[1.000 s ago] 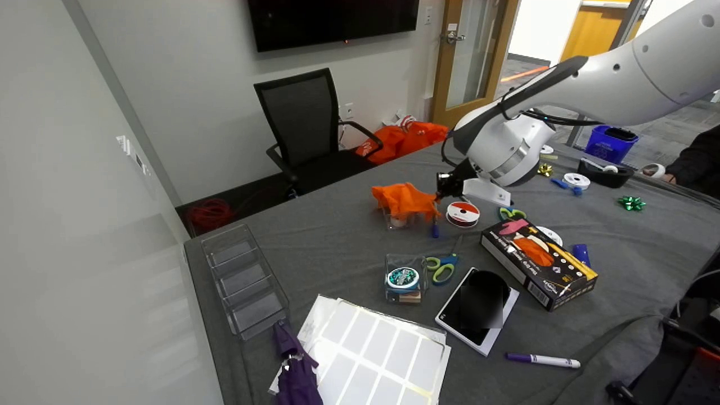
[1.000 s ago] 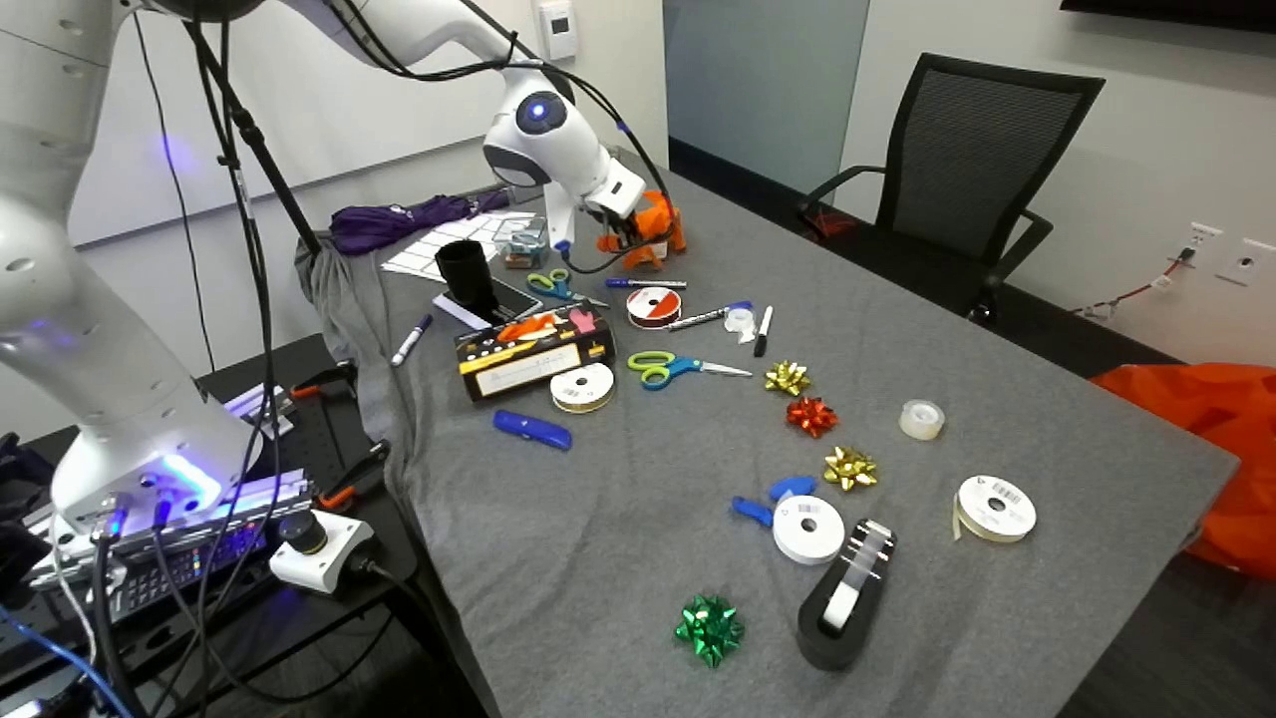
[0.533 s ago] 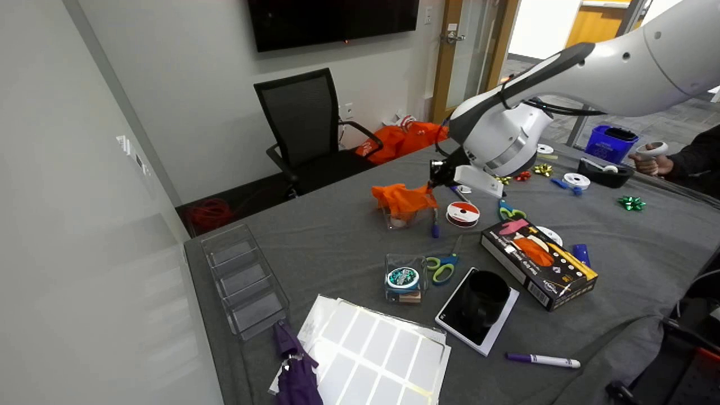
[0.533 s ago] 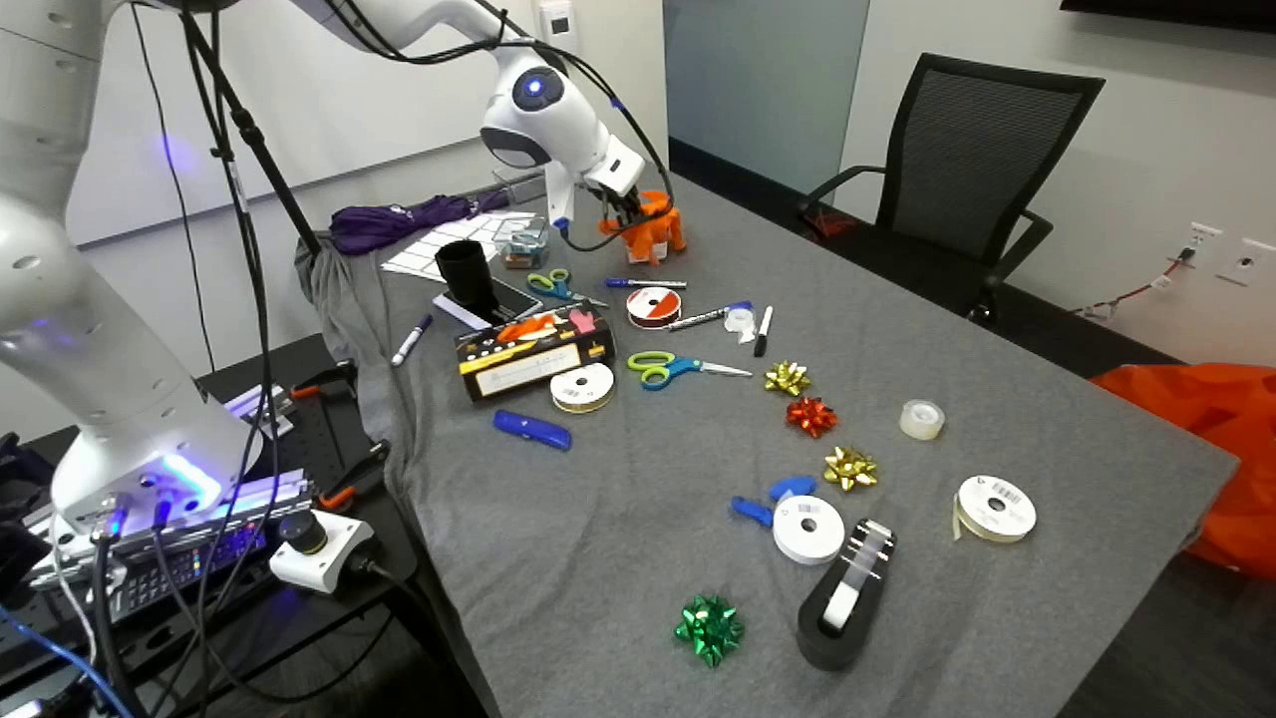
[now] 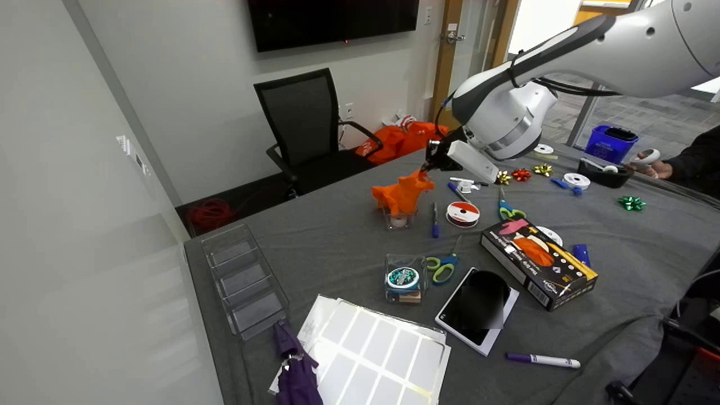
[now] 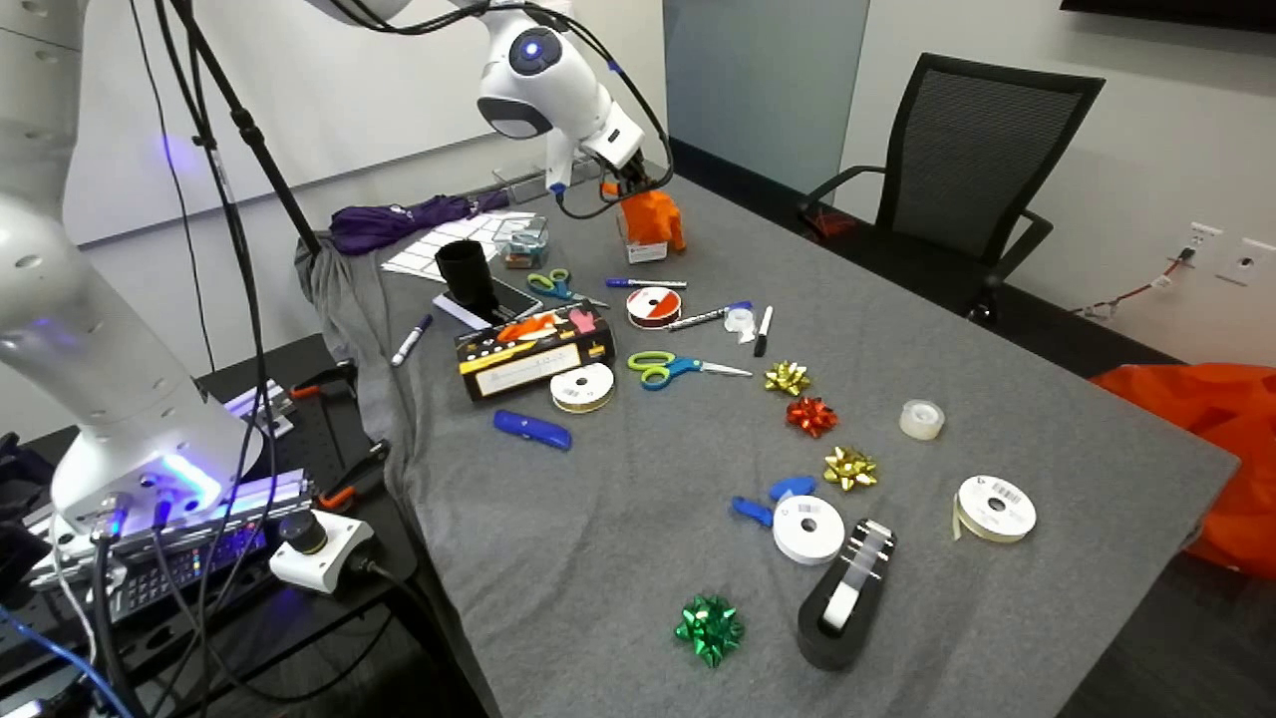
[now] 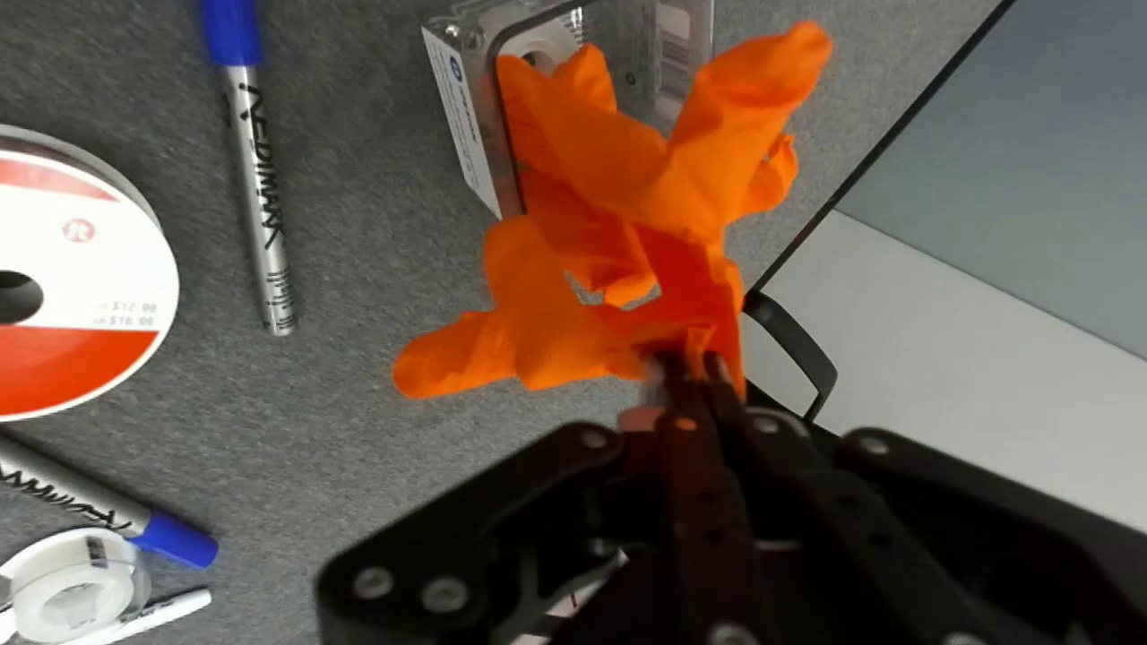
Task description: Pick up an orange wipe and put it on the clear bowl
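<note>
Tagging the gripper (image 7: pixel 690 365) as grasping: we see its fingertips pinched together on the upper end of the orange wipe (image 7: pixel 618 161), which looks glove-shaped. Its lower part covers much of the opening of the clear container (image 7: pixel 466 125), square-sided, not round; how deep it sits, we can't tell. A tape roll (image 7: pixel 545 40) shows inside the container. In both exterior views we get the wipe bunched on the container and reaching up to the gripper above the gray table (image 6: pixel 618 529). Nearby, not touching, we have a blue-capped marker (image 7: pixel 260 188), then a red-and-white ribbon spool (image 7: pixel 85 372) past it. We also log scissors (image 5: pixel 444 273) and a glove box (image 5: pixel 537 261).
</note>
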Robot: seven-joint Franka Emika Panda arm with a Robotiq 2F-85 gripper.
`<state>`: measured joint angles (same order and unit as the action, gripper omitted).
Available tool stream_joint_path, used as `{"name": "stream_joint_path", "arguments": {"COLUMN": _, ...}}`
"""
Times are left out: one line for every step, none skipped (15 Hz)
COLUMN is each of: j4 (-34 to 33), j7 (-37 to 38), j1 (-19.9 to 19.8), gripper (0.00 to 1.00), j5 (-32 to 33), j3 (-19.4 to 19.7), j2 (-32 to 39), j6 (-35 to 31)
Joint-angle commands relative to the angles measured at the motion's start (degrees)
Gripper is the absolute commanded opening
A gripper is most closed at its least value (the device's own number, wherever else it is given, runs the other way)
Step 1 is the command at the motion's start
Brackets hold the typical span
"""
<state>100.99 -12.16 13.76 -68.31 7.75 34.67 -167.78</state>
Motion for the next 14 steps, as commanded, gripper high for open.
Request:
{"name": "stream_joint_path", "arguments": {"j4": 0.6, "j7": 4.7, "j1": 1.3, "gripper": 0.0, "j5": 2.8, "j3": 2.0, "j2": 0.3, "j6": 0.8}}
{"name": "stream_joint_path", "arguments": {"j4": 0.6, "j7": 5.7, "j1": 1.6, "gripper": 0.27, "j5": 3.6, "j3": 2.4, "j2": 0.5, "j6": 0.4}}
{"name": "stream_joint_path", "arguments": {"j4": 0.5, "j7": 6.4, "j1": 1.6, "gripper": 0.29, "j5": 4.1, "j3": 2.5, "j2": 0.6, "j6": 0.5}}
{"name": "stream_joint_path", "arguments": {"j4": 0.6, "j7": 7.3, "j1": 1.8, "gripper": 0.34, "j5": 4.7, "j3": 2.8, "j2": 0.6, "j6": 0.6}}
{"name": "stream_joint_path", "arguments": {"j4": 0.4, "j7": 7.8, "j1": 1.9, "gripper": 0.42, "j5": 5.1, "j3": 2.9, "j2": 0.7, "j6": 0.6}}
{"name": "stream_joint_path", "arguments": {"j4": 0.4, "j7": 8.4, "j1": 2.0, "gripper": 0.49, "j5": 5.6, "j3": 3.0, "j2": 0.7, "j6": 0.7}}
{"name": "stream_joint_path", "arguments": {"j4": 0.3, "j7": 8.5, "j1": 1.8, "gripper": 0.57, "j5": 5.7, "j3": 2.9, "j2": 0.7, "j6": 0.6}}
{"name": "stream_joint_path", "arguments": {"j4": 0.3, "j7": 8.7, "j1": 1.8, "gripper": 0.63, "j5": 6.0, "j3": 2.9, "j2": 0.7, "j6": 0.7}}
{"name": "stream_joint_path", "arguments": {"j4": 0.3, "j7": 8.6, "j1": 1.7, "gripper": 0.71, "j5": 6.1, "j3": 2.8, "j2": 0.6, "j6": 0.7}}
{"name": "stream_joint_path", "arguments": {"j4": 0.3, "j7": 8.6, "j1": 1.7, "gripper": 0.77, "j5": 6.1, "j3": 2.8, "j2": 0.6, "j6": 0.7}}
{"name": "stream_joint_path", "arguments": {"j4": 0.5, "j7": 8.0, "j1": 1.6, "gripper": 0.85, "j5": 6.0, "j3": 2.6, "j2": 0.5, "j6": 0.6}}
{"name": "stream_joint_path", "arguments": {"j4": 0.7, "j7": 7.3, "j1": 1.5, "gripper": 0.91, "j5": 6.0, "j3": 2.3, "j2": 0.3, "j6": 0.6}}
{"name": "stream_joint_path", "arguments": {"j4": 0.7, "j7": 6.4, "j1": 1.2, "gripper": 0.99, "j5": 5.6, "j3": 1.9, "j2": 0.2, "j6": 0.6}}
{"name": "stream_joint_path", "arguments": {"j4": 0.8, "j7": 5.7, "j1": 1.0, "gripper": 1.0, "j5": 5.4, "j3": 1.6, "j2": 0.0, "j6": 0.6}}
